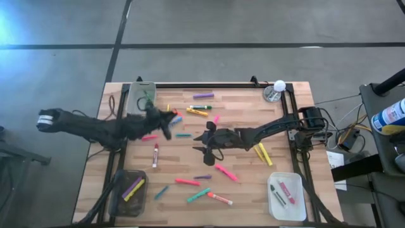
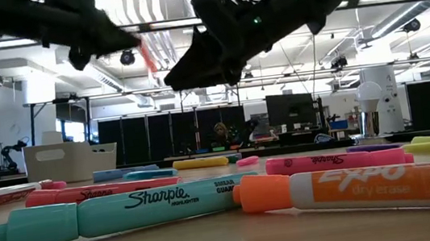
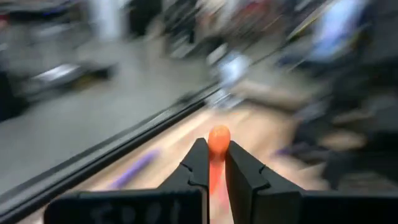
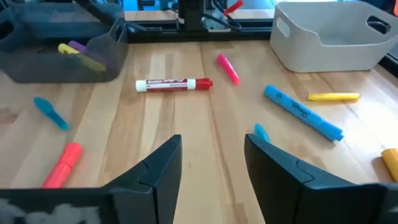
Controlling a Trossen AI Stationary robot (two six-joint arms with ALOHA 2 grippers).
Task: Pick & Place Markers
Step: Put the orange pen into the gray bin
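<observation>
The left gripper is clamped on a red-orange marker whose tip juts past its fingertips – light, stiff, slick plastic, best pinched mid-barrel – while the right gripper hangs spread and empty above loose markers just ahead of it.

Markers litter table (middle) — obstacles.

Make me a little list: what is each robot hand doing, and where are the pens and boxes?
left gripper: shut on an orange-red marker, lifted over the table's left half
right gripper: open, holding nothing, above the table's middle
loose markers: scattered across the wooden table
dark bin: near left corner, yellow and purple markers inside
white bin: near right corner, red marker inside
</observation>
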